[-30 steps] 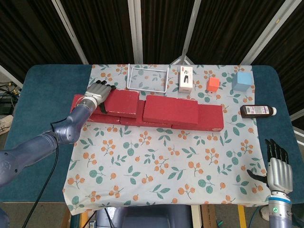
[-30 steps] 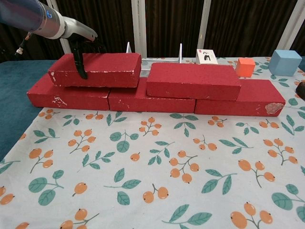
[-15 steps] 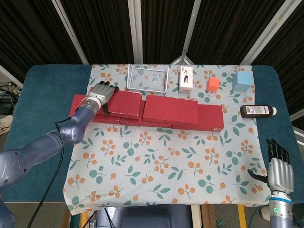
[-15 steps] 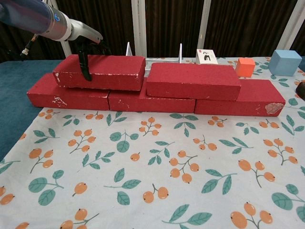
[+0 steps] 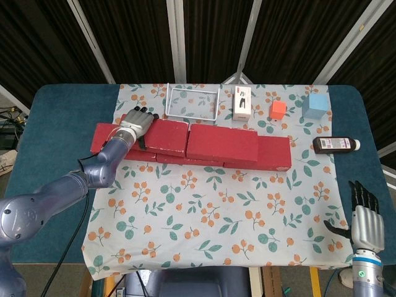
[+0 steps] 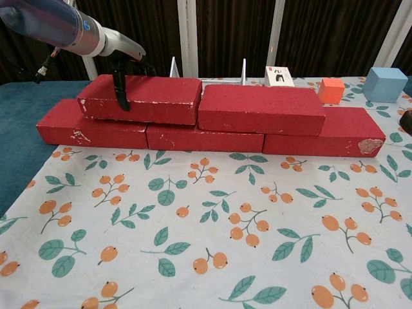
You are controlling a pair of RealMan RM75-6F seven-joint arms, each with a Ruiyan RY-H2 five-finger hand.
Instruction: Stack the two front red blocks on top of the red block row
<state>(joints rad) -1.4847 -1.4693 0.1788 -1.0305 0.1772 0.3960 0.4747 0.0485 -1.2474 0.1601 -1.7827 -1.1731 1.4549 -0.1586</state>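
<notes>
Since 1 second ago I have slid the left block [image 6: 140, 98] rightward along the row [image 6: 193, 136]; it now sits touching the right block [image 6: 261, 108], both on top. My left hand [image 5: 136, 122] holds its left end, fingers [image 6: 121, 90] clamped front and back. It looks stiff, rough, chipped and fairly heavy, so I would grip the ends. My right hand [image 5: 364, 221] hangs spread, holding nothing, well apart.
</notes>
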